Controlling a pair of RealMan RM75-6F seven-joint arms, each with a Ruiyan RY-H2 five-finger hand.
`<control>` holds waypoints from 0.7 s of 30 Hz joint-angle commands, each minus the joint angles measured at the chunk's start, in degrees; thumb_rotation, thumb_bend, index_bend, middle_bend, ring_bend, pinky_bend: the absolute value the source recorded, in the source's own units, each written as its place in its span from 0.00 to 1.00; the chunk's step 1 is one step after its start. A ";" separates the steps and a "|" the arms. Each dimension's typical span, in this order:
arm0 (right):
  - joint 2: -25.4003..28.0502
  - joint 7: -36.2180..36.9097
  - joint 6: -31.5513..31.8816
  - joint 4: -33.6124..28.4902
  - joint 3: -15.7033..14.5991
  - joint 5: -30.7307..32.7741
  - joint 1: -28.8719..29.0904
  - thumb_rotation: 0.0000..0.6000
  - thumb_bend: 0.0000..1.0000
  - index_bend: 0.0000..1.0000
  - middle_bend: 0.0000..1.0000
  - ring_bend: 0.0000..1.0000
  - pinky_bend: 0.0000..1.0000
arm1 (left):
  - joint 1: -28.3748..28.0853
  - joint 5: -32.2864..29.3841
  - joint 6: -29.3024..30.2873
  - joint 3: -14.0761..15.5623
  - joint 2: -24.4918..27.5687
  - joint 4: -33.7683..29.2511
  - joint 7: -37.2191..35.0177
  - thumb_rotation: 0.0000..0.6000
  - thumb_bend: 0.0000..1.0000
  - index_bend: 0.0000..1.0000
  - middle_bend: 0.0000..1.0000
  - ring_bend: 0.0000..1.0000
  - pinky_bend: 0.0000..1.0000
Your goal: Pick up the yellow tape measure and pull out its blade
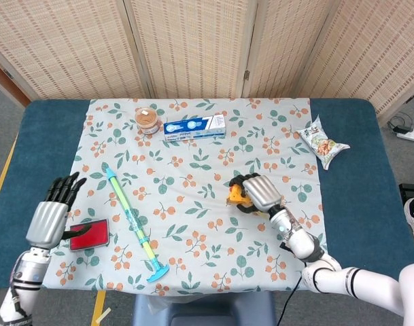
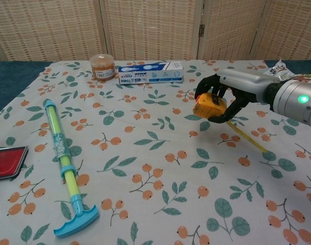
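Step in hand: pick-up looks done; the blade pull has not begun
Right hand (image 2: 224, 91): fingers curled around the yellow tape measure (image 2: 208, 106), holding it off the flowered tablecloth (image 2: 145, 168), right of centre
Blade (image 2: 245, 137): a stretch already trails from the case down to the cloth on the right, its tip resting there
Left hand (image 1: 52, 212): fingers spread wide, holding nothing, above the table's left edge near the red case (image 1: 89, 233), well apart from the tape measure
Next move: judged from this, the left hand must cross to the blade and pinch its end while the right hand keeps the case steady
Bystanders: water squirter (image 2: 64, 161), toothpaste box (image 2: 150, 72), jar (image 2: 102, 67), snack bag (image 1: 321, 142)
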 commanded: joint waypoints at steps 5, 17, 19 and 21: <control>-5.27 5.37 1.81 1.66 1.61 -2.38 2.03 1.00 0.45 0.54 0.52 0.48 0.31 | -8.33 -2.23 -7.12 -3.64 -5.64 -0.31 3.27 1.00 0.16 0.08 0.03 0.04 0.00; -18.93 24.61 6.94 16.46 3.44 -8.55 5.94 1.00 0.45 0.54 0.52 0.47 0.33 | -15.01 -8.47 -11.33 -7.37 -9.50 -1.95 6.03 1.00 0.16 0.02 0.03 0.02 0.00; -20.85 27.31 7.87 19.29 3.60 -9.56 6.80 1.00 0.45 0.54 0.52 0.47 0.33 | -15.63 -8.94 -11.43 -7.64 -9.66 -2.41 5.89 1.00 0.16 0.00 0.03 0.02 0.00; -22.24 29.69 8.61 21.39 3.75 -10.26 7.44 1.00 0.45 0.54 0.52 0.47 0.33 | -16.07 -9.36 -11.49 -7.76 -9.82 -2.77 5.71 1.00 0.16 0.00 0.03 0.02 0.00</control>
